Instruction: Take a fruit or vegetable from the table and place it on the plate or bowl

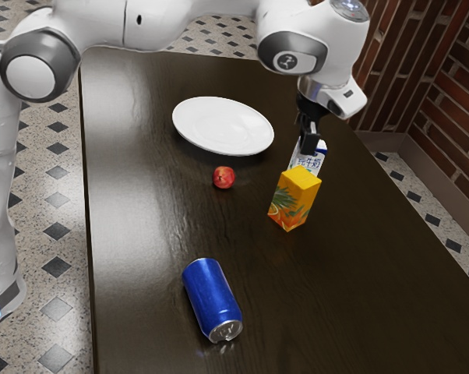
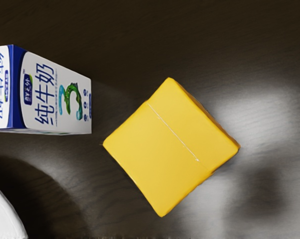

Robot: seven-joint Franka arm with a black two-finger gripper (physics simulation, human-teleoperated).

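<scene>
A small red fruit (image 1: 224, 178) lies on the dark table, just in front of the white plate (image 1: 223, 125), which has nothing on it. My gripper (image 1: 310, 148) hangs over the two cartons toward the exterior view's right, well apart from the fruit, and it looks open with nothing in it. Straight below my hand, the wrist view looks down on the yellow top of the orange juice carton (image 2: 170, 147). A rim of the plate (image 2: 3, 219) shows at that view's corner.
An orange juice carton (image 1: 294, 199) stands upright to the right of the fruit, with a blue-and-white milk carton (image 1: 310, 160) (image 2: 40, 94) right behind it. A blue can (image 1: 211, 300) lies on its side near the front. A brick wall rises on the exterior view's right.
</scene>
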